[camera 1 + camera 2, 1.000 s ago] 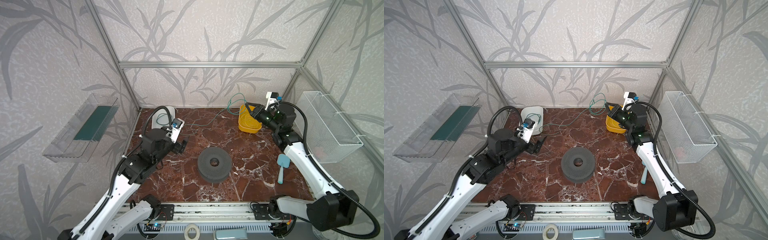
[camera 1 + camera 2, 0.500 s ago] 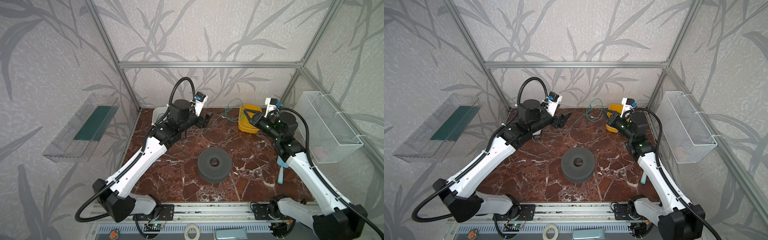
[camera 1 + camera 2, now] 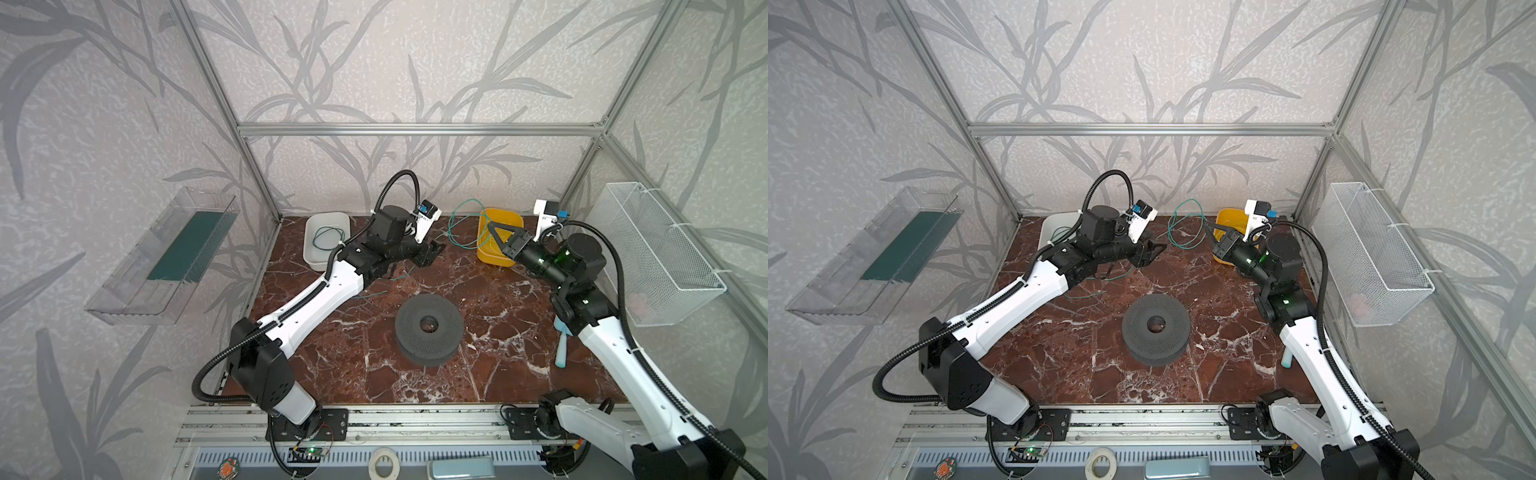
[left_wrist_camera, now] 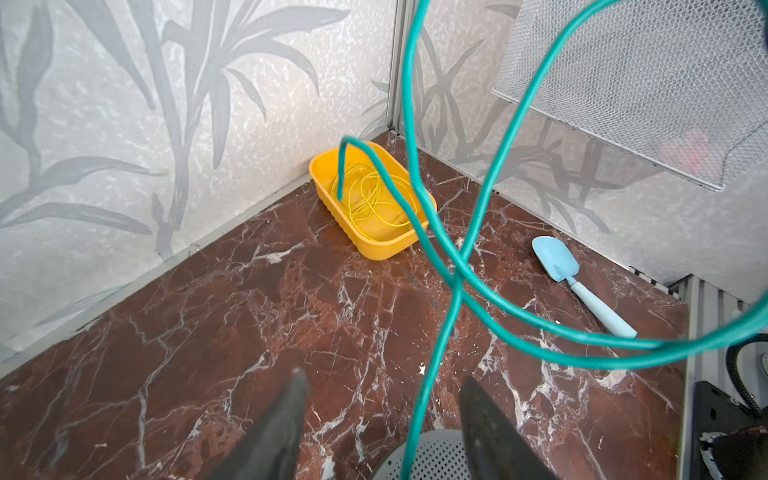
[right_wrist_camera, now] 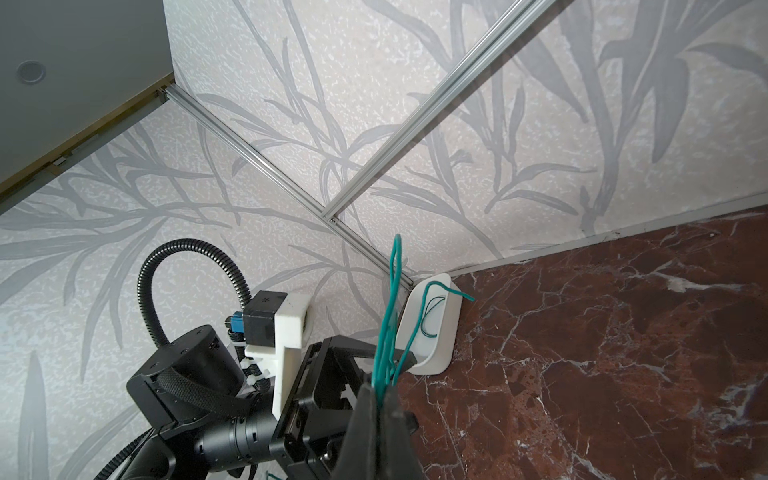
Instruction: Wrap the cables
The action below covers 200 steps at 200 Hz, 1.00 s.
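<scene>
A thin green cable [image 3: 460,222] stands in loose loops above the back of the table, seen in both top views [image 3: 1185,224]. My right gripper [image 5: 378,388] is shut on several bunched strands of it, just left of the yellow tray [image 3: 495,258]. My left gripper [image 4: 383,378] is open at the loops' left side [image 3: 433,250]. One strand of the cable [image 4: 424,395] runs between its fingers without being pinched. The cable's tail [image 3: 400,277] trails on the table under the left arm. Another green cable [image 3: 328,237] lies coiled in the white tray [image 3: 309,245].
A dark grey perforated spool [image 3: 429,328] lies flat mid-table. The yellow tray [image 4: 374,249] holds a yellow wire [image 4: 365,195]. A blue scoop [image 3: 562,349] lies by the right arm. A wire basket [image 3: 660,253] hangs on the right wall, a clear shelf [image 3: 166,253] on the left wall.
My left arm swung from near the white tray out to the cable loops at the back middle, and its jaws narrowed. The right gripper stayed shut on the cable and shifted slightly.
</scene>
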Each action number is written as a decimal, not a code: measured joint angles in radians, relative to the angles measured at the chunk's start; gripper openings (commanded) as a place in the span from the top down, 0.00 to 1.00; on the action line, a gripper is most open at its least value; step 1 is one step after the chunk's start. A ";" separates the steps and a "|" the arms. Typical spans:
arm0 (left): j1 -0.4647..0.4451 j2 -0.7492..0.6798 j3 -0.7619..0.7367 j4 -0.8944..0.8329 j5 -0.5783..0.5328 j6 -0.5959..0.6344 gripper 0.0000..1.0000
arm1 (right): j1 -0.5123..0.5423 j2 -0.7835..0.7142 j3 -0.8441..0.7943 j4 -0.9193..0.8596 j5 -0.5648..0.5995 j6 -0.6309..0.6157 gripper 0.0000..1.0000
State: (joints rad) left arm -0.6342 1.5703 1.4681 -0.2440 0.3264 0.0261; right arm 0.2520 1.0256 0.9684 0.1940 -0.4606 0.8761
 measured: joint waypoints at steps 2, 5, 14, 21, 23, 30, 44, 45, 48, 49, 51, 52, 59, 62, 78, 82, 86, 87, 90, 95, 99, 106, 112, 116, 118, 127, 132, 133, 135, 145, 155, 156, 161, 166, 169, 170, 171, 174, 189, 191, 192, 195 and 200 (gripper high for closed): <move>0.000 0.000 -0.001 0.002 0.002 -0.006 0.70 | 0.000 0.000 -0.002 0.002 -0.001 0.001 1.00; 0.000 0.000 -0.002 0.006 0.000 0.000 0.74 | 0.001 0.000 -0.005 0.003 -0.002 0.003 1.00; -0.001 0.000 -0.005 0.016 0.008 -0.006 0.82 | 0.003 0.000 -0.013 0.003 -0.003 0.005 1.00; -0.001 0.000 -0.005 0.021 0.010 -0.007 0.85 | 0.004 0.000 -0.018 0.004 -0.004 0.006 1.00; -0.001 0.000 -0.006 0.023 0.012 -0.016 0.85 | 0.003 0.000 -0.020 0.004 -0.004 0.006 1.00; 0.000 0.000 -0.010 0.034 0.014 -0.013 0.89 | 0.004 0.000 -0.024 0.004 -0.004 0.006 1.00; -0.001 -0.006 -0.023 0.045 0.016 -0.016 0.99 | 0.004 0.000 -0.029 0.004 -0.004 0.006 1.00; -0.001 -0.006 -0.025 0.047 0.018 -0.016 1.00 | 0.004 0.000 -0.029 0.004 -0.004 0.006 1.00; -0.001 -0.008 -0.029 0.048 0.020 -0.014 1.00 | 0.005 0.000 -0.030 0.004 -0.004 0.006 1.00; -0.001 -0.008 -0.030 0.049 0.021 -0.015 1.00 | 0.005 0.000 -0.030 0.004 -0.004 0.006 1.00; -0.001 -0.010 -0.032 0.051 0.019 -0.018 1.00 | 0.005 0.000 -0.031 0.005 -0.004 0.006 1.00; -0.001 -0.010 -0.035 0.053 0.019 -0.011 1.00 | 0.005 0.000 -0.031 0.005 -0.004 0.006 1.00; -0.002 -0.014 -0.044 0.055 0.019 -0.015 1.00 | 0.005 0.000 -0.033 0.006 -0.004 0.006 1.00; -0.003 -0.016 -0.048 0.055 0.020 -0.016 1.00 | 0.005 0.000 -0.034 0.006 -0.004 0.006 1.00; -0.009 -0.024 -0.064 0.058 0.016 -0.016 1.00 | 0.004 0.001 -0.037 0.008 -0.004 0.006 1.00; -0.009 -0.026 -0.067 0.059 0.014 -0.015 1.00 | 0.005 0.001 -0.037 0.007 -0.005 0.006 0.98; -0.009 -0.029 -0.071 0.060 0.010 -0.016 1.00 | 0.005 0.002 -0.037 0.006 -0.005 0.005 0.92; -0.009 -0.030 -0.072 0.060 0.009 -0.015 1.00 | 0.005 0.002 -0.037 0.006 -0.006 0.004 0.91; -0.009 -0.032 -0.074 0.060 0.004 -0.015 1.00 | 0.005 0.002 -0.037 0.004 -0.006 0.003 0.84; -0.009 -0.035 -0.077 0.064 -0.004 -0.015 1.00 | 0.005 0.002 -0.037 0.001 -0.005 -0.001 0.73; -0.010 -0.039 -0.081 0.066 -0.016 -0.014 1.00 | 0.005 0.002 -0.037 -0.005 -0.005 -0.006 0.64; -0.011 -0.046 -0.087 0.067 -0.036 -0.011 1.00 | 0.005 0.002 -0.037 -0.015 -0.004 -0.016 0.51; -0.011 -0.053 -0.091 0.068 -0.057 -0.007 1.00 | 0.006 0.002 -0.036 -0.031 -0.002 -0.031 0.47; -0.012 -0.057 -0.093 0.068 -0.074 -0.003 1.00 | 0.006 0.002 -0.035 -0.045 0.000 -0.040 0.45; -0.012 -0.060 -0.094 0.069 -0.086 0.000 1.00 | 0.006 0.001 -0.034 -0.055 0.002 -0.047 0.44; -0.013 -0.067 -0.097 0.071 -0.129 0.009 1.00 | 0.007 0.000 -0.026 -0.100 0.011 -0.080 0.43; -0.013 -0.070 -0.097 0.072 -0.155 0.019 1.00 | 0.008 -0.002 -0.018 -0.134 0.019 -0.092 0.43; -0.013 -0.071 -0.097 0.072 -0.171 0.021 1.00 | 0.008 -0.002 -0.017 -0.138 0.019 -0.096 0.43; -0.013 -0.072 -0.097 0.073 -0.172 0.024 1.00 | 0.008 -0.002 -0.015 -0.145 0.021 -0.101 0.43; -0.014 -0.079 -0.098 0.076 -0.219 0.047 1.00 | 0.011 -0.010 0.004 -0.210 0.042 -0.134 0.44; -0.015 -0.086 -0.104 0.084 -0.264 0.069 1.00 | 0.016 -0.021 0.029 -0.270 0.064 -0.164 0.49; -0.015 -0.087 -0.105 0.085 -0.269 0.072 1.00 | 0.018 -0.023 0.034 -0.278 0.068 -0.172 0.50; -0.018 -0.091 -0.110 0.091 -0.295 0.085 1.00 | 0.023 -0.027 0.049 -0.303 0.080 -0.183 0.52; -0.022 -0.095 -0.117 0.098 -0.321 0.101 1.00 | 0.033 -0.033 0.066 -0.328 0.097 -0.200 0.56; -0.024 -0.097 -0.119 0.100 -0.332 0.108 1.00 | 0.040 -0.037 0.077 -0.340 0.104 -0.210 0.57; -0.027 -0.098 -0.121 0.102 -0.340 0.114 1.00 | 0.043 -0.038 0.080 -0.343 0.105 -0.212 0.58; -0.028 -0.098 -0.122 0.103 -0.345 0.116 1.00 | 0.045 -0.039 0.083 -0.346 0.108 -0.214 0.59; -0.032 -0.100 -0.126 0.108 -0.359 0.123 1.00 | 0.055 -0.042 0.093 -0.358 0.120 -0.219 0.61; -0.061 -0.109 -0.157 0.148 -0.438 0.173 1.00 | 0.114 -0.055 0.143 -0.392 0.161 -0.250 0.69; -0.069 -0.111 -0.165 0.159 -0.445 0.189 1.00 | 0.121 -0.056 0.148 -0.395 0.167 -0.250 0.70; -0.071 -0.112 -0.167 0.162 -0.454 0.190 1.00 | 0.127 -0.056 0.152 -0.397 0.168 -0.251 0.70; -0.077 -0.114 -0.177 0.173 -0.463 0.198 1.00 | 0.138 -0.058 0.160 -0.399 0.175 -0.253 0.70; -0.091 -0.118 -0.195 0.194 -0.495 0.219 1.00 | 0.154 -0.058 0.172 -0.401 0.182 -0.255 0.71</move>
State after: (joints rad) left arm -0.7250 1.4525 1.2732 -0.0502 -0.1688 0.2451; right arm 0.4057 0.9680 1.1408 -0.2066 -0.2783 0.6212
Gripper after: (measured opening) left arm 0.048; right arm 0.305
